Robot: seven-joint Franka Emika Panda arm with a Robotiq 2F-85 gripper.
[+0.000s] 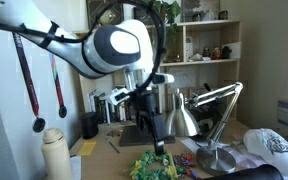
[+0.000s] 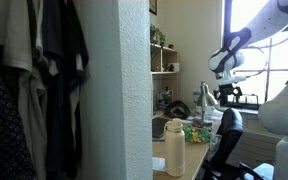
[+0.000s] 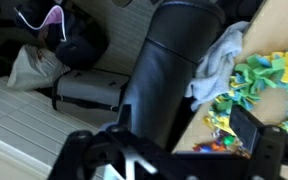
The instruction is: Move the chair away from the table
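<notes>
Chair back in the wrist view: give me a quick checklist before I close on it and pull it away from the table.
1. Gripper open: ok, the fingers stand apart in the wrist view.
2. Chair lined up: ok, its black back runs between the fingers in the wrist view.
3. Contact with the chair: cannot tell.
4. White cloth clear of the chair: not ok, it lies against the back and may drag along.
5. Floor on the side away from the table: not ok, bags sit beside the chair.
</notes>
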